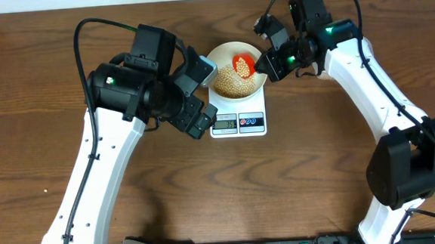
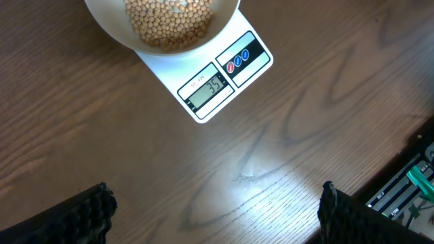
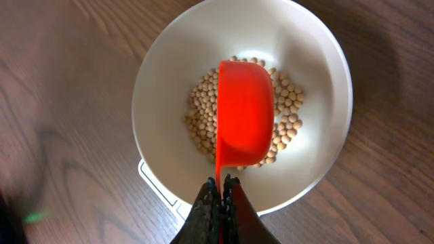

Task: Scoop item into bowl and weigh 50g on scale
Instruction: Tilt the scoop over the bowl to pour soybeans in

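The item is seen as many small, round, pale-tan beans (image 3: 288, 108), smooth and pea-like, heaped in the middle of a round plain white bowl (image 3: 156, 74). The heap covers the bowl's floor only; the sloping walls are left bare. The bowl is set on a small white digital kitchen scale (image 2: 254, 37), which lies on the brown wood-grain worktop (image 2: 305, 135) at the upper centre of the overhead frame. On the scale's front edge a grey display (image 2: 209, 87) is shown reading 35, with red and blue buttons (image 2: 237, 59) just beside it.

An orange-red scoop (image 3: 245, 112) is held over the beans inside the bowl's rim, at the upper right of the heap in the overhead view. Its thin handle is clamped between the fingers of the right gripper (image 3: 222, 193), which are pressed together on it. From the right wrist view only the scoop's smooth outer side is shown, so its contents cannot be told.

The left gripper (image 2: 213, 207) is held above bare worktop just left of the scale, with its fingers spread wide apart and nothing between them.
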Controlling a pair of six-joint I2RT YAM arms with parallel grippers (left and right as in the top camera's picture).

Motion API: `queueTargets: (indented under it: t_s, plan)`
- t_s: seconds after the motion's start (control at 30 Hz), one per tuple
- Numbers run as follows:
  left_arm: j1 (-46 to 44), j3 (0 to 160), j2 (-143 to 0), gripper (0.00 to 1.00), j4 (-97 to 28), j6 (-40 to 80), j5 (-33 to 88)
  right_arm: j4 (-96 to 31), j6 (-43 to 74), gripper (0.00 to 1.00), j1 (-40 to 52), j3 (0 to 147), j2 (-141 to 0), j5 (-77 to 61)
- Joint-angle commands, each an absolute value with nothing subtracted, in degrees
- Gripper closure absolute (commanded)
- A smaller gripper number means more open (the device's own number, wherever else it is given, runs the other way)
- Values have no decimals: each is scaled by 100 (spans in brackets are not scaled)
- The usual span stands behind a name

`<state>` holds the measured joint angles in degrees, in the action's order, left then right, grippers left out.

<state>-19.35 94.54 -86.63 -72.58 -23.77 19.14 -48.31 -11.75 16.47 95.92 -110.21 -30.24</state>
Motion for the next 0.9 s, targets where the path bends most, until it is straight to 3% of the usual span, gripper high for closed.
queueTargets:
  t_s: [0.0, 0.87]
  plan:
    - [-1938, 9511, -8571, 2, -7260, -2322, 1876, -4801, -1291, 99, 1671, 9749, -10973, -3037]
    - [-1938, 9511, -8571, 2, -7260, -2322, 1874, -4718, -1791, 99, 1688, 9751, -10973, -3028]
